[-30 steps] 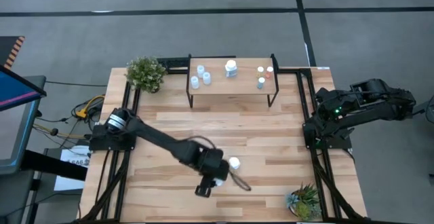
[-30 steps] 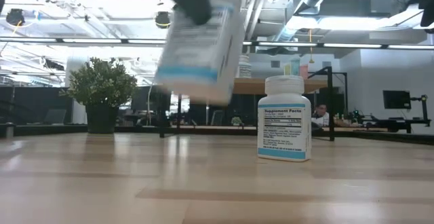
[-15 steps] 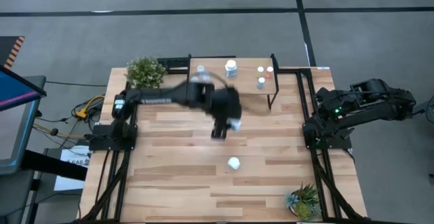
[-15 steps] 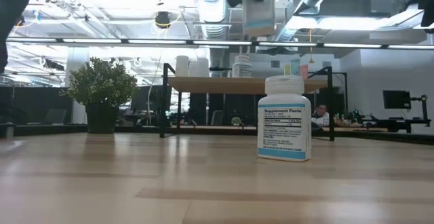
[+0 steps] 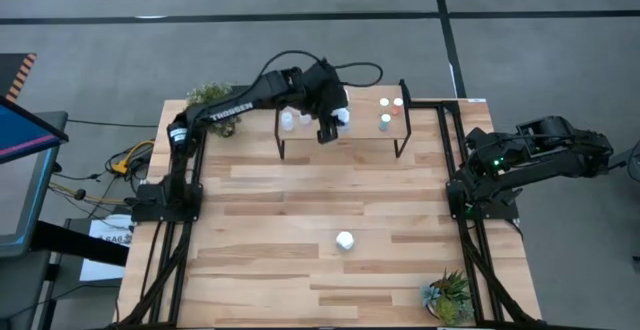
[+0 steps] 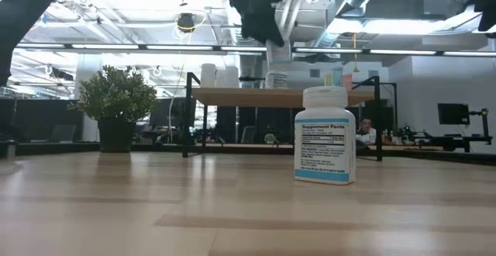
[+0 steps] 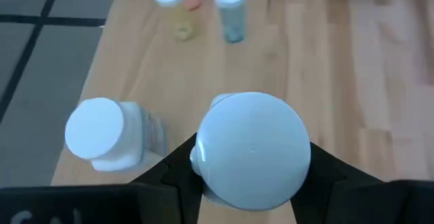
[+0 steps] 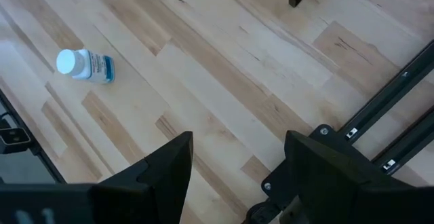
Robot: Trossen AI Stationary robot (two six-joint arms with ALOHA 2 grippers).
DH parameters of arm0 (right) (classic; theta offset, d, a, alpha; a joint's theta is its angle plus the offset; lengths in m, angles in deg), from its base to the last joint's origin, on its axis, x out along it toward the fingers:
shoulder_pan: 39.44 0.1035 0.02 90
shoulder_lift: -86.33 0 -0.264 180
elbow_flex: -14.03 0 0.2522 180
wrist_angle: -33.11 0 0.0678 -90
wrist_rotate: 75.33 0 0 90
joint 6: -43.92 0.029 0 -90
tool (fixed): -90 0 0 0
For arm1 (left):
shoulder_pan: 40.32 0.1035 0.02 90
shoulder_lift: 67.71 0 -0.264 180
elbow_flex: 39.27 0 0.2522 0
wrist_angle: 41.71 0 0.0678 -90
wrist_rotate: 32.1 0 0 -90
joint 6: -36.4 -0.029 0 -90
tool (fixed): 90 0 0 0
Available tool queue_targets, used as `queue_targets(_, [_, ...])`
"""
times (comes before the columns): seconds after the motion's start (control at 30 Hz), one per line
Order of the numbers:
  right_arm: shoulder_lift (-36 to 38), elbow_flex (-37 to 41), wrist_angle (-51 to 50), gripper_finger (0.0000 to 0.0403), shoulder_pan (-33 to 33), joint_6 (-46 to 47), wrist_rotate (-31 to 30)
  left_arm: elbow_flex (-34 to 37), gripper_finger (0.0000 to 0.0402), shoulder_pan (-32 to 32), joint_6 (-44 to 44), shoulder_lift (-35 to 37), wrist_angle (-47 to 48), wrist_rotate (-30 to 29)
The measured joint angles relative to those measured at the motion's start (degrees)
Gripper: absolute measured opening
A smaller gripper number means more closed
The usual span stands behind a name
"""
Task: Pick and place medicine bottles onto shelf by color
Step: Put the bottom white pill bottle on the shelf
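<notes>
From above, the left tool (image 5: 334, 122) hangs over the shelf (image 5: 365, 125), clamped on a white bottle (image 5: 342, 117); the right tool (image 5: 478, 166) waits at the tabletop's right edge. At tabletop height, another white bottle (image 6: 325, 135) stands on the tabletop (image 6: 155, 209), not yet picked. The left wrist camera shows the carried bottle's cap beside a standing white bottle (image 7: 112, 133): placing is in hand, so lower beside it, then release

Potted plant (image 5: 209, 97) at table's upper-left corner; second plant (image 5: 446, 295) at lower right. Cables (image 5: 118, 163) at left edge.
</notes>
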Motion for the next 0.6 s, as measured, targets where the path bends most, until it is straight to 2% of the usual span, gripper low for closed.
queue_targets(0.3, [-0.01, 0.0, 1.17, 0.0255, -0.01, 2.2, -0.24, 0.09, 0.0144, 1.89, -4.07, -3.36, 0.0, -0.27])
queue_targets(0.6, [0.0, 0.0, 1.19, 0.0255, -0.01, 3.44, -0.23, 0.07, 0.0141, 4.1, -6.46, -3.34, -0.47, -0.2])
